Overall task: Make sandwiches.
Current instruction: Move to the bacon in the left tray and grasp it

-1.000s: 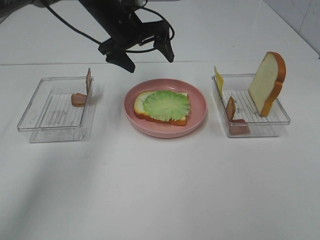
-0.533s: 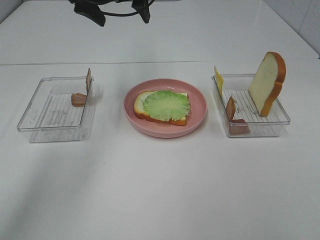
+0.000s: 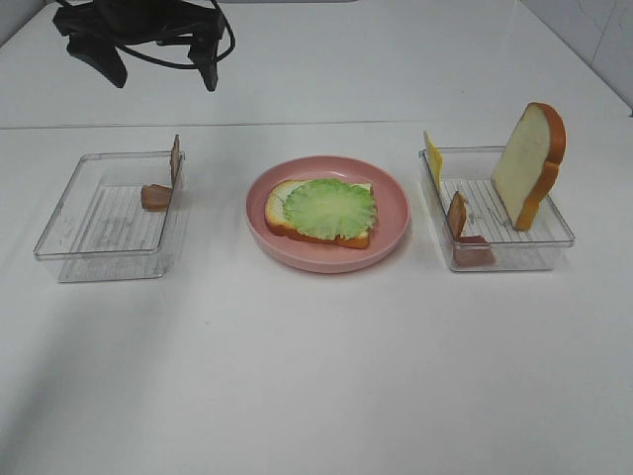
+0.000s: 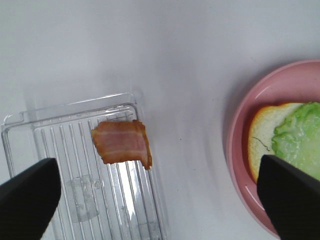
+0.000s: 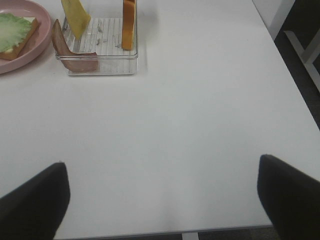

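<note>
On the pink plate point(image 3: 327, 260) lies one white bread slice point(image 3: 279, 212) topped with a green lettuce leaf point(image 3: 329, 208), the sandwich as it stands. My left gripper point(image 3: 158, 67) hangs open and empty high over the far edge of the left tray point(image 3: 109, 226). In the left wrist view the left gripper point(image 4: 160, 200) frames a bacon strip point(image 4: 122, 147) leaning on the tray's corner, with the plate point(image 4: 239, 150) and bread point(image 4: 260, 142) beside it. My right gripper point(image 5: 160, 200) is open and empty over bare table, out of the exterior view.
The right tray point(image 3: 514, 243) holds an upright bread slice point(image 3: 529, 163), a yellow cheese square point(image 3: 432, 158) and bacon strips point(image 3: 457, 214). The right wrist view shows that tray point(image 5: 102, 37), the table's near edge and the floor beyond.
My left gripper has swung left, from above the plate's far side to above the far side of the left tray. Food and trays have stayed put.
</note>
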